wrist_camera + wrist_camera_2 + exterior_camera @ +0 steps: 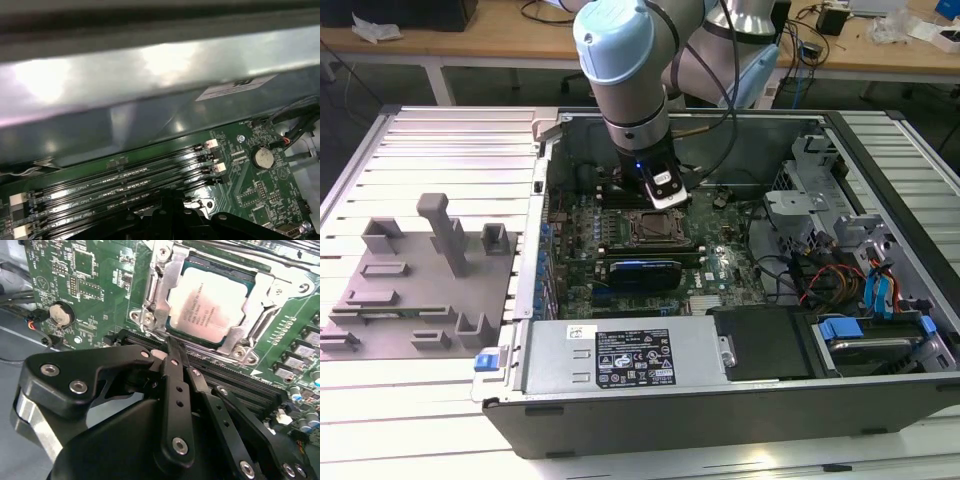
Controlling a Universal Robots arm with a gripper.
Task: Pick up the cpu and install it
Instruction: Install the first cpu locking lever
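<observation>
The cpu (pixel 207 307), a pale silvery square, lies flat inside the socket frame (pixel 161 290) on the green motherboard. The frame's metal bracket lies around its edges. My gripper (pixel 172 346) hovers just beside the socket, over the black memory slots, with its black fingers drawn together and nothing between them. In the exterior view the gripper (pixel 663 192) hangs inside the open computer case, just behind the socket frame (pixel 655 228). The first wrist view shows the gripper's tips (pixel 167 195) above the memory slots (pixel 115 180).
A long grey metal box with a white label (pixel 620 355) runs along the case's front. Drive bays and cables (pixel 880 300) fill the exterior view's right. A grey fixture plate (pixel 410 290) lies outside on the left. The case wall (pixel 150 100) stands close behind the slots.
</observation>
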